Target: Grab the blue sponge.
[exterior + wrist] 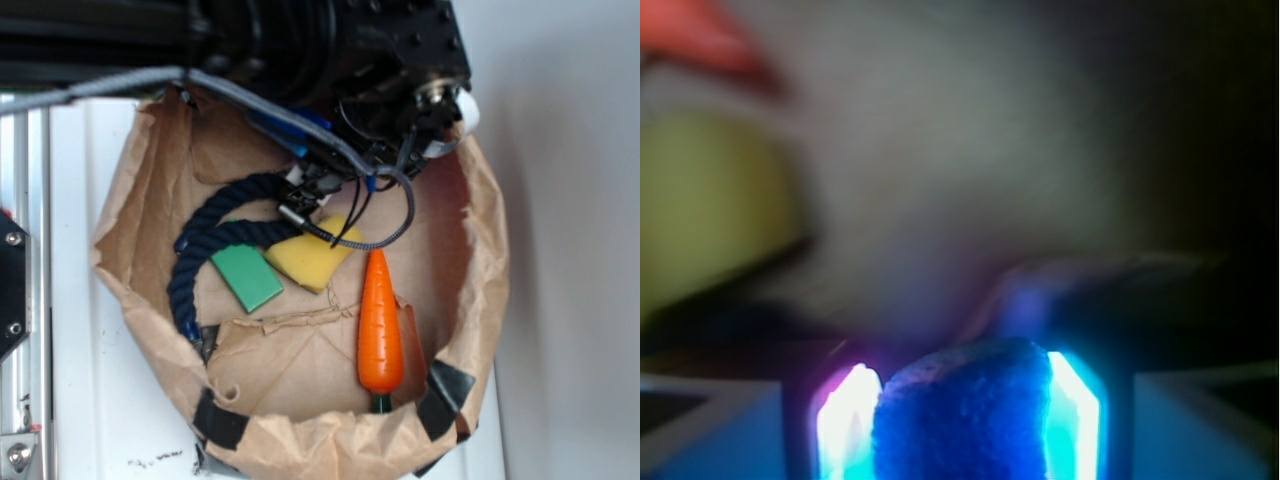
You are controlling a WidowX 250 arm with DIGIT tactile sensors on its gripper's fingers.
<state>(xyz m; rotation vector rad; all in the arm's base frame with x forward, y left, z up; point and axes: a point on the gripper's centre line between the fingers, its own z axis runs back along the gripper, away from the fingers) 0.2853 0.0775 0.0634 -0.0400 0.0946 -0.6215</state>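
One blue sponge (965, 410) fills the bottom centre of the wrist view, a royal-blue foam block sitting between the two fingers (848, 420) of the gripper (962, 420), which glow pale blue on either side of it. The jaws press against its flanks, pinching it. In the exterior view the sponge itself is hidden under the arm; only blue slivers show by the wrist, too small to tell apart from the hardware.

The arm (330, 60) comes in from the top of the exterior view as a dark bulk, reaching down over the far rim of the brown paper bag (290, 385), whose rolled-down walls form a basket. Cables (385, 215) loop from the wrist over the contents.

Inside the bag lie one yellow sponge (305, 262), partly beneath the cables, one flat green block (247, 277) touching its left side, one dark navy rope (205, 255) curling around the left, and one orange toy carrot (380, 325) lying to the right with its tip pointing toward the arm. In the wrist view, yellow and orange blurs sit at upper left.
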